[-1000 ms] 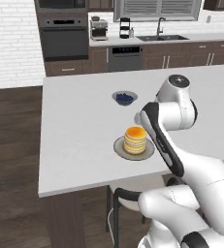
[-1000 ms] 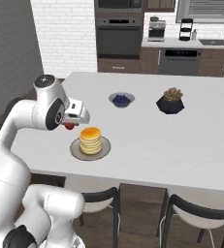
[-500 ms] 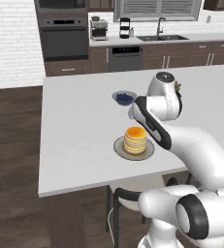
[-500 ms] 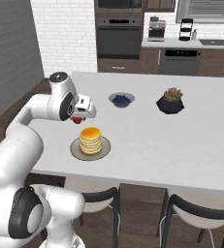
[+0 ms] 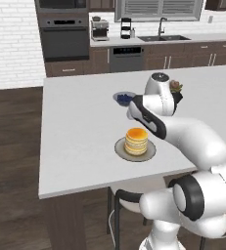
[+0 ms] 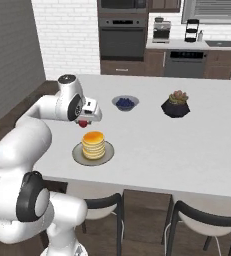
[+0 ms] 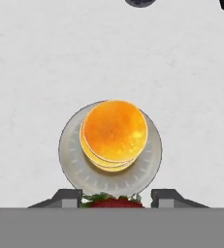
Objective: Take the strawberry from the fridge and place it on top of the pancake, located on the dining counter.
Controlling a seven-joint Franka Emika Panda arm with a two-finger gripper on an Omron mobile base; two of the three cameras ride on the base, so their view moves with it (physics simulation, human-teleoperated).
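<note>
Hand view looks straight down on the pancake (image 7: pixel 114 134), a golden stack on its round grey plate (image 7: pixel 152 160), with the strawberry (image 7: pixel 116 202) pinched between the two dark finger tips (image 7: pixel 69 196) at the bottom edge, its green leaves showing. The gripper (image 6: pixel 83 121) is closed on the berry and hangs above the dining counter (image 6: pixel 177 145), just on the robot's side of the plate and a little to its left in the right base view, the red fruit visible under the white hand. Compared with a second ago, the arm has stretched forward: the hand was then already higher than the pancake, on the robot's side of it, and now sits farther out over the counter, still higher than the stack. The plate has not moved. Beyond the pancake, the grey bowl (image 6: pixel 123 103) holds dark blueberries. To the right of that bowl, the black pot (image 6: pixel 176 107) holds a small plant.
</note>
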